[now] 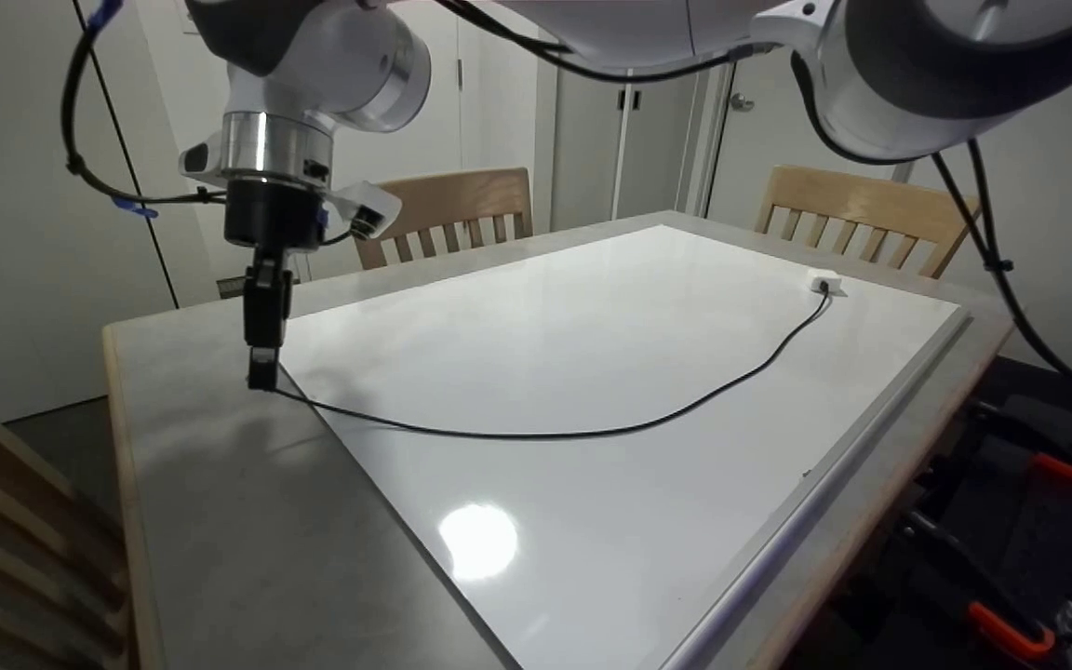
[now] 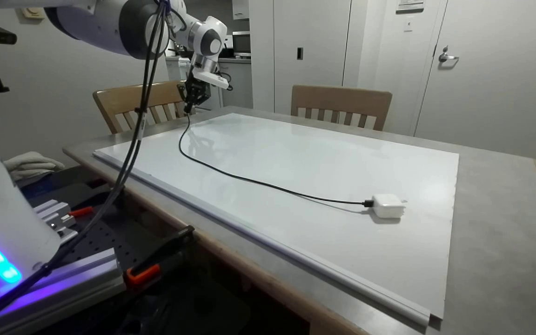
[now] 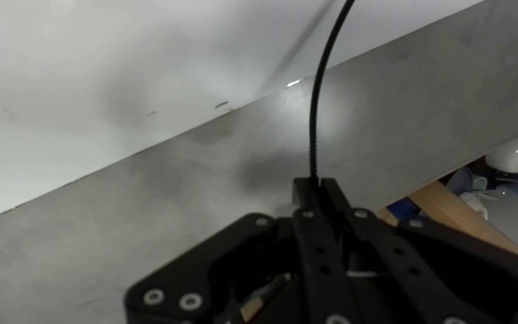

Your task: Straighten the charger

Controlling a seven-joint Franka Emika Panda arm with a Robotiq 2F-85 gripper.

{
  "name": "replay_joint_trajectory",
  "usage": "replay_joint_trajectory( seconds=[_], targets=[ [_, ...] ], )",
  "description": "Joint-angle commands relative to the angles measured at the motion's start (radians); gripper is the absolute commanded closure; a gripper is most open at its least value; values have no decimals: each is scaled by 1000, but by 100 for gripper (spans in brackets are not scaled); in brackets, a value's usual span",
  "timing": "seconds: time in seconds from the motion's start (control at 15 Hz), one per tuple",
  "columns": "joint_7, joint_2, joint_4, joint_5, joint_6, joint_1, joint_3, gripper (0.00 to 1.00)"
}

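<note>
Gripper (image 3: 317, 182) pinching curved black cable (image 3: 314, 99), white adapter (image 2: 387, 206) on whiteboard (image 2: 324, 158)

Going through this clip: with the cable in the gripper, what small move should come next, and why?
Probably a slow, gentle pull of the gripper away from the white adapter. The gripper is shut on the black cable, yet both exterior views show it curving between gripper and adapter. Going slowly seems wise, since nothing visible anchors the adapter to the whiteboard.
</note>
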Motion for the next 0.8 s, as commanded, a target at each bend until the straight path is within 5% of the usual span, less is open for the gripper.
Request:
replay_joint_trajectory(
  seconds=[0.0, 0.07, 0.13, 0.2, 0.73],
  targets=[
    [-8, -31, -50, 4, 2, -9, 8, 98],
    [-15, -32, -49, 5, 4, -9, 11, 98],
    [-38, 41, 88, 4, -40, 10, 15, 98],
    [-82, -25, -35, 10, 32, -7, 24, 98],
    [-346, -22, -47, 24, 74, -17, 105, 98]
  ],
)
